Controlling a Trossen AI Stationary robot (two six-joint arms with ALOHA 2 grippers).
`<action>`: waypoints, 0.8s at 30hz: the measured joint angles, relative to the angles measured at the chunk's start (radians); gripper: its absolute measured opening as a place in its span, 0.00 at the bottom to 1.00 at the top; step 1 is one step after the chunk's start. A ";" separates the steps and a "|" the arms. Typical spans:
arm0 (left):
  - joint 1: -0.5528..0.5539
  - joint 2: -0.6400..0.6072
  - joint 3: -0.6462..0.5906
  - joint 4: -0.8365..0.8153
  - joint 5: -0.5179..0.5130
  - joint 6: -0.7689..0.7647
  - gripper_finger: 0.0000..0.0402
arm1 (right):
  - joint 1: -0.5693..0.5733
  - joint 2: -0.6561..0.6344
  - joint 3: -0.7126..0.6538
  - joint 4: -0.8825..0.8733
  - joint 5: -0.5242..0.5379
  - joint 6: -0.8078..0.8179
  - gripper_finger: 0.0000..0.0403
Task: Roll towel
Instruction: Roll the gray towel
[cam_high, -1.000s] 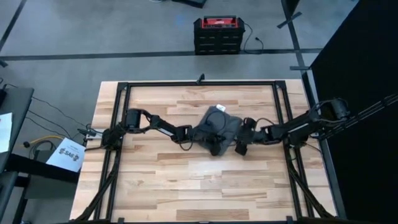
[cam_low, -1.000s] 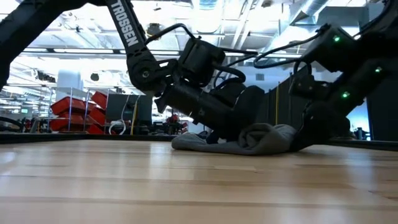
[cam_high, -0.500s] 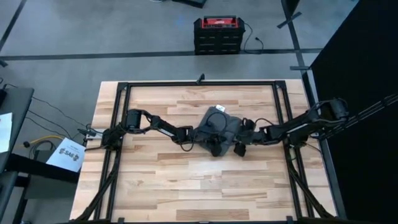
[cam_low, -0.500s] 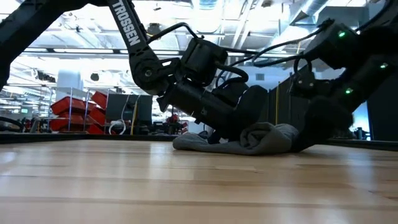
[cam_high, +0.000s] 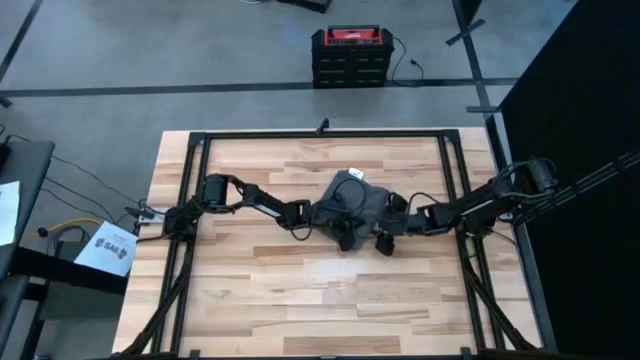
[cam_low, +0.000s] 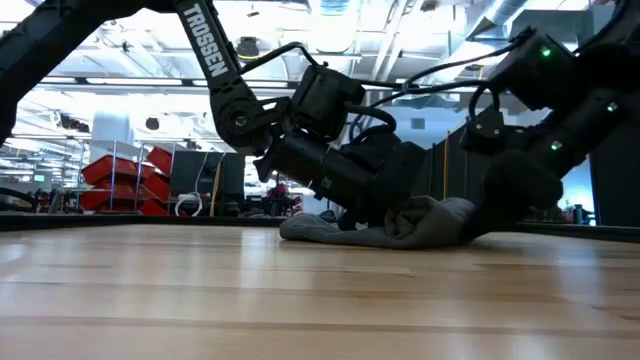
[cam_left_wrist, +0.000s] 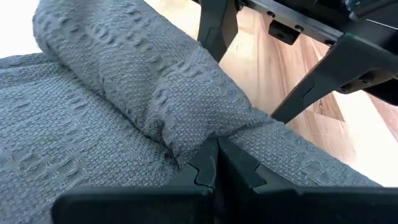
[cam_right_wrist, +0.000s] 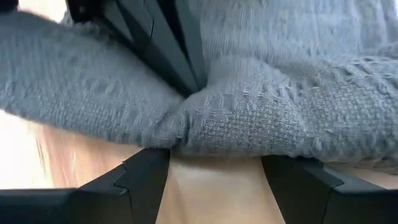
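The dark grey towel (cam_high: 358, 200) lies bunched at the table's middle, a white tag (cam_high: 352, 173) at its far edge. Part of it is rolled into a thick fold (cam_left_wrist: 155, 81), and its flat part rests on the wood. My left gripper (cam_left_wrist: 217, 163) reaches in low from the table's left and is shut on the towel. From the right comes my right gripper (cam_right_wrist: 221, 180), its fingers open and both standing on the same side of the roll. Both grippers also show in the low view, left (cam_low: 375, 205) and right (cam_low: 500, 195). My left gripper pinches a gathered fold of the towel (cam_left_wrist: 186, 146) between its two fingertips, at the foot of the roll. It comes slanting down from the table's left. The towel stays on the table, slack. My right gripper has the roll's edge (cam_right_wrist: 186, 134) just ahead of its open fingertips (cam_right_wrist: 146, 171); whether they touch it I cannot tell.
A black frame (cam_high: 320, 133) runs around the wooden table top (cam_high: 300, 290). Bare wood lies on the near side of the towel. A red and black case (cam_high: 350, 55) stands on the floor beyond the far edge.
My right gripper has moved a little toward the table's left, closer against the towel. My left gripper has shifted slightly toward the right, still shut on the cloth. The towel's roll has bunched a little higher between them.
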 joint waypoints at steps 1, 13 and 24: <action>0.000 0.000 0.000 -0.001 0.006 0.001 0.00 | 0.000 0.000 0.007 -0.002 0.002 -0.005 0.59; 0.005 -0.148 -0.004 -0.217 0.050 0.120 0.00 | -0.001 -0.002 0.061 -0.021 0.030 -0.021 0.59; 0.049 -0.204 -0.001 -0.291 0.052 0.251 0.00 | -0.002 -0.003 0.061 -0.022 0.037 -0.033 0.59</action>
